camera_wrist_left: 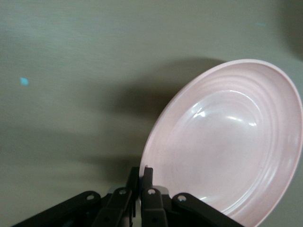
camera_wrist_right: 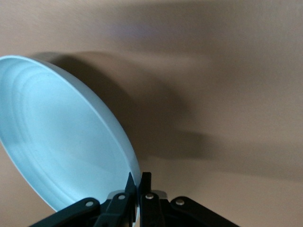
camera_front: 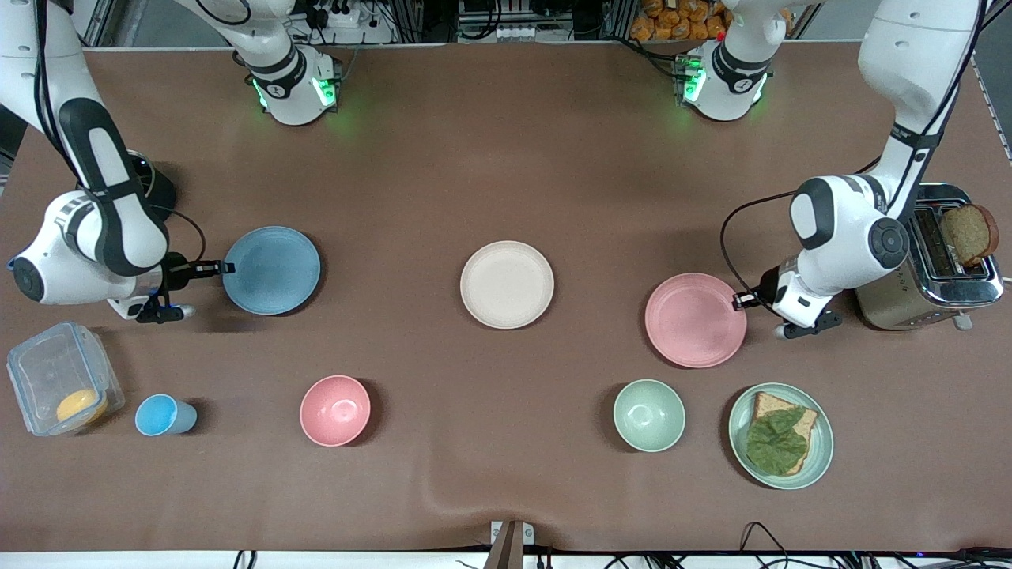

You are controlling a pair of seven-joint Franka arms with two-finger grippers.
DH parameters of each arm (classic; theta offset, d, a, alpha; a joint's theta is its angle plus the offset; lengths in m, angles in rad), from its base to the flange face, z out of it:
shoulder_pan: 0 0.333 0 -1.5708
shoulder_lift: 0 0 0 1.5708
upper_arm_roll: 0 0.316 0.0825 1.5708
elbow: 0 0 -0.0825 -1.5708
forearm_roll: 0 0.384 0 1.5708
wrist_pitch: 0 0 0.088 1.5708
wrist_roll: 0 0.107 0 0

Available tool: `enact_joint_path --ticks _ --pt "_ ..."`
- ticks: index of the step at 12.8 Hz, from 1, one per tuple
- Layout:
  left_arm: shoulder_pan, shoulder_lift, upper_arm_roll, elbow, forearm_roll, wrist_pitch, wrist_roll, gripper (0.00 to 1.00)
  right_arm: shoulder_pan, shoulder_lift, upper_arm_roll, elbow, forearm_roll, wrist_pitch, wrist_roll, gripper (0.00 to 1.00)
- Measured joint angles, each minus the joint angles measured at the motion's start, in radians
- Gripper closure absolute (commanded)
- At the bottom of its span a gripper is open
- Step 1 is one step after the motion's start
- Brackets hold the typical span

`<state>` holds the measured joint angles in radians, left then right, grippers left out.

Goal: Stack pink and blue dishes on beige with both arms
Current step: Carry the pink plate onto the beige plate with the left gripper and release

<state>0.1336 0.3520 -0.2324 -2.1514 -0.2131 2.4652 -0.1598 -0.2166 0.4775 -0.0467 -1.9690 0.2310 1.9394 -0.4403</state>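
Left hand (camera_front: 742,300): clamped on your pink plate's (camera_front: 695,319) rim, toaster (camera_front: 933,261) just beside the arm.
Right hand (camera_front: 224,268): pinching the blue plate's (camera_front: 271,269) rim.
Beige plate (camera_front: 507,284): between them on the tabletop (camera_front: 506,158) — bare.
Nearer the camera: pink bowl (camera_front: 335,410), green bowl (camera_front: 649,415) — off your path.

Four plates (camera_front: 507,284), two bowls (camera_front: 335,410).

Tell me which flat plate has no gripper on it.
The beige plate, mid-table between the other two. The blue plate and pink plate are each pinched at the rim.
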Motion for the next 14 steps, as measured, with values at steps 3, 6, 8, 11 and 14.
enact_joint_path --ticks 3,6,8,11,14 --pt "-0.002 -0.063 -0.116 0.025 -0.004 -0.063 -0.078 1.00 0.001 0.008 0.000 0.079 0.000 -0.092 0.002 1.00" --pt "-0.038 -0.061 -0.259 0.062 -0.005 -0.071 -0.266 1.00 0.006 0.008 0.001 0.154 0.000 -0.166 0.021 1.00" --pt "-0.127 -0.040 -0.281 0.094 -0.005 -0.070 -0.379 1.00 0.022 0.009 0.002 0.184 0.000 -0.194 0.050 1.00" --pt "-0.246 0.026 -0.280 0.123 -0.005 -0.002 -0.486 1.00 0.053 0.009 0.002 0.217 0.000 -0.233 0.105 1.00" --pt "-0.295 0.119 -0.276 0.136 -0.005 0.106 -0.491 1.00 0.065 0.010 0.003 0.241 0.000 -0.262 0.139 1.00"
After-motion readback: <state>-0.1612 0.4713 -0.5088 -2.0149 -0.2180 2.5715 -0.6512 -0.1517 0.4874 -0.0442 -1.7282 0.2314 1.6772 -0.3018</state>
